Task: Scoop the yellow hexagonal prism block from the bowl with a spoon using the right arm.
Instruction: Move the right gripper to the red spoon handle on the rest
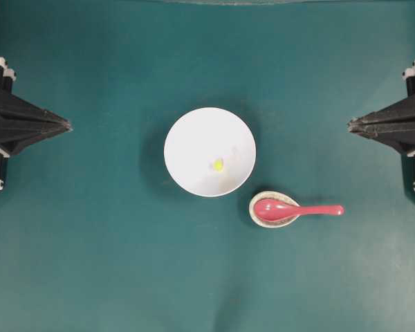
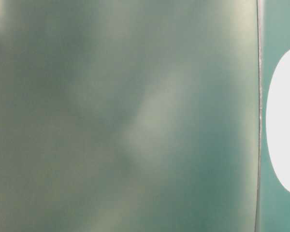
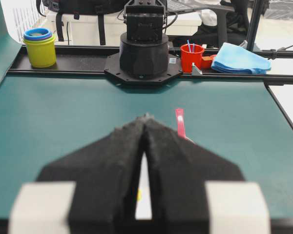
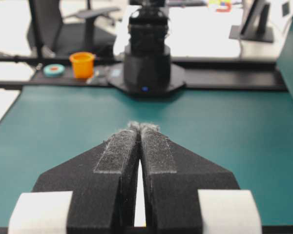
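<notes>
Yellow block: the tiny bright yellow hexagonal prism block (image 1: 218, 164) lies inside the large round white bowl (image 1: 187, 131), slightly right of its middle, at the centre of the teal table (image 1: 111, 263).
Left gripper: the black lattice-framed left gripper (image 1: 68, 126) sits at the far left edge, jaws pressed together, holding nothing, pointing toward the bowl.
Spoon: the glossy pinkish-red soup spoon (image 1: 297, 209) rests with its oval scoop in a small speckled grey-white dish (image 1: 253, 205) just right of and nearer than the bowl; its handle runs level, pointing right.
Right gripper: the matching right gripper (image 1: 350, 124) waits at the right edge, jaws shut and empty.
Key relation: the handle's tip lies left of and nearer than the right gripper, well apart; this arm is clearly the closer one, and would likely need to open before reaching.
Views: only the overhead shows block, bowl and spoon in full; the left wrist camera catches the handle (image 3: 179, 123) and a sliver of the bowl with the block; the right wrist camera shows no spoon; the table-level view is blurred.
</notes>
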Tool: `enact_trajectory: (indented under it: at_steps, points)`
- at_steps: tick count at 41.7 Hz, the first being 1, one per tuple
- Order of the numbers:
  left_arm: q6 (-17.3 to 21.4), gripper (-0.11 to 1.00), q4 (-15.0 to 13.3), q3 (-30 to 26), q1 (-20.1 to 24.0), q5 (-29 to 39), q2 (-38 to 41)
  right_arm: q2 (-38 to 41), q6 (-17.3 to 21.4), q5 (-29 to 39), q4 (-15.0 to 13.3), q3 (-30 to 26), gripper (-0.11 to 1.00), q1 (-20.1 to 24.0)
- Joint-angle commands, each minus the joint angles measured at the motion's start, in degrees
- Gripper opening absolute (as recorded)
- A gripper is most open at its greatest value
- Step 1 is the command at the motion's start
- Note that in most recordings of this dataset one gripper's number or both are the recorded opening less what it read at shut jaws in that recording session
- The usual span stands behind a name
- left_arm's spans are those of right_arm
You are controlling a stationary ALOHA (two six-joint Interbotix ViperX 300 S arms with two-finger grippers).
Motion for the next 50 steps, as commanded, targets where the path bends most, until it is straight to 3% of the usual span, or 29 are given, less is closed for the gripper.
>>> enact_trajectory:
  at_steps: [1, 2, 3, 9, 26, 41, 50]
  points:
    - [-0.70, -0.01, 0.26, -1.76, 0.00, 0.26, 0.79, 0.44, 0.00, -0.18, -0.09, -1.14, 0.00, -0.09]
    - [-0.70, 0.00, 0.26, -1.85, 0.00, 0.62, 0.88, 0.88, 0.09, 2.46, -0.09, -1.67, 0.00, 0.00]
    - [-0.70, 0.12, 0.18, -1.85, 0.00, 0.62, 0.88, 0.97, 0.09, 3.16, -0.09, -1.85, 0.00, 0.00]
    - [-0.70, 0.09, 0.18, -1.93, 0.00, 0.62, 0.88, 1.23, 0.35, 6.33, 0.09, -2.46, 0.00, -0.09]
    - [-0.70, 0.09, 0.26, -1.93, 0.00, 0.70, 0.88, 1.23, 0.53, 6.86, 0.79, -2.90, 0.02, -0.09]
    - [-0.70, 0.09, 0.26, -1.93, 0.00, 0.62, 0.88, 1.23, 0.53, 10.63, 2.02, -4.04, 0.39, -0.09]
    - [-0.70, 0.09, 0.26, -1.93, 0.00, 0.70, 0.88, 1.23, 0.62, 14.06, 2.46, -4.75, 0.49, -0.09]
